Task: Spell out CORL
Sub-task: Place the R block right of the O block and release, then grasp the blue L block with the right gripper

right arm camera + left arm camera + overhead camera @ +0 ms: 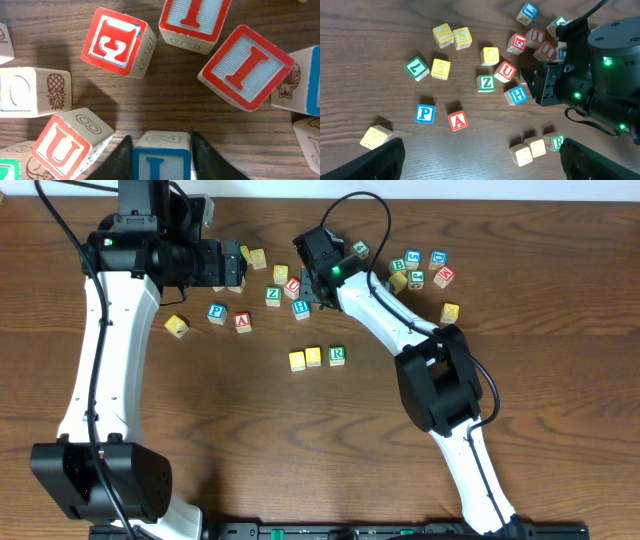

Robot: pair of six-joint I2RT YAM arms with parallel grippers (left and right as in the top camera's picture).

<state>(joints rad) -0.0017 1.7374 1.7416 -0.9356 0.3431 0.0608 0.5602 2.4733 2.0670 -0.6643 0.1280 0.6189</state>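
Observation:
Two yellow blocks (305, 358) and a green R block (337, 355) stand in a row at mid-table; the row also shows in the left wrist view (537, 148). My right gripper (318, 288) is down among the scattered blocks. In the right wrist view its fingers (161, 162) press both sides of a blue-lettered block (162, 150) that rests on the wood; its letter is cut off by the frame edge. My left gripper (232, 265) hovers high over the left of the pile, open wide and empty (480, 162).
Loose blocks lie around the right gripper: red U (65, 147), red E (117, 42), two red I blocks (247, 65), blue H (515, 94), green Z (486, 82). Blue P (216, 312), red A (242, 321) and another cluster (425, 270) lie farther out.

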